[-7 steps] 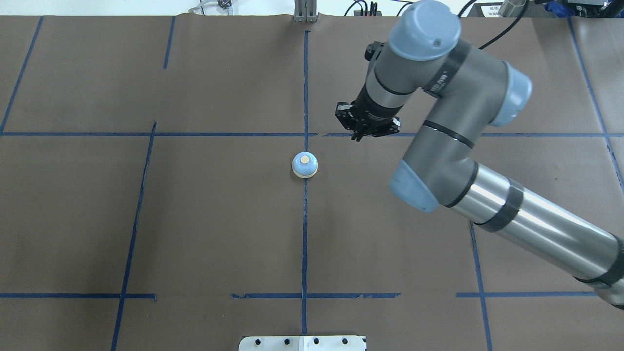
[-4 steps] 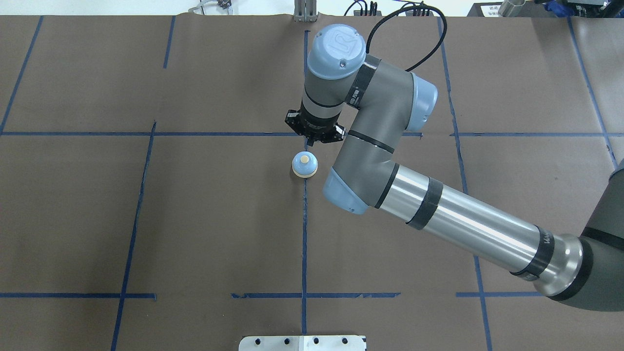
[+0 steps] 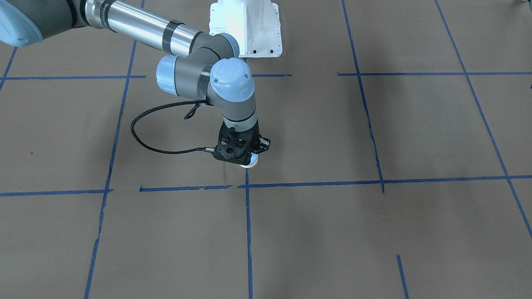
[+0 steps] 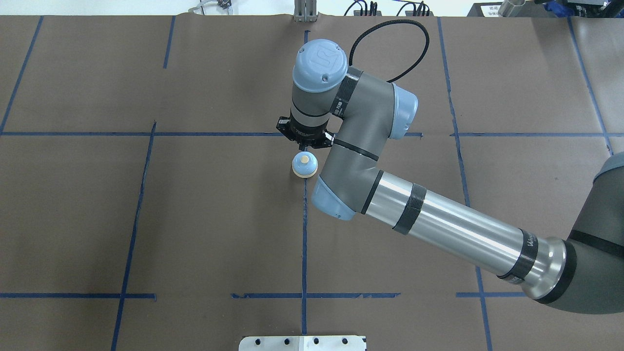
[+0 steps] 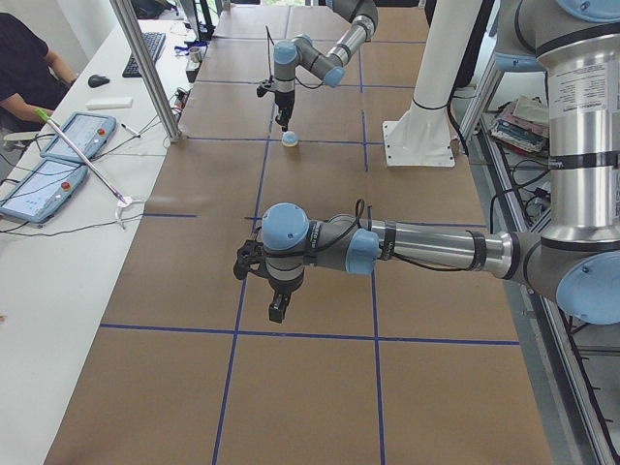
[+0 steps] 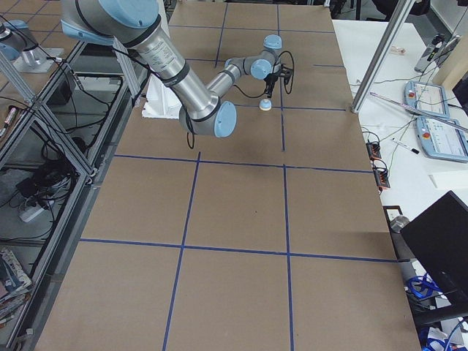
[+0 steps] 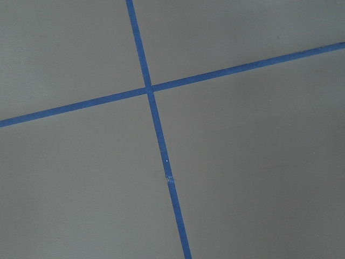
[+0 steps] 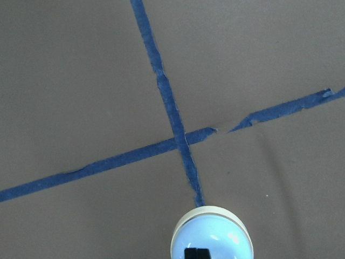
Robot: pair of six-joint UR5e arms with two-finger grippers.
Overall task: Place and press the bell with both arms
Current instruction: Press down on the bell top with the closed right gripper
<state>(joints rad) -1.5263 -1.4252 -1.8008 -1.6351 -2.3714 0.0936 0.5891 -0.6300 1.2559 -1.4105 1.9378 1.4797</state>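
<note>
The bell (image 4: 304, 165) sits on the brown worktop (image 4: 195, 219), on the blue tape line (image 4: 304, 234) down the middle, just on the robot's side of a tape crossing (image 8: 180, 141). The right gripper (image 4: 304, 146) points straight down over its dome, jaws together; I can't make out contact. The left gripper (image 5: 277, 312) hangs well apart, far from the bell, and I cannot tell how its jaws stand.

Light-blue, cream-buttoned bell (image 4: 304, 165) sits upright just beside the tape cross (image 4: 305, 134); right gripper (image 4: 303, 146) hangs directly above, fingers together.
</note>
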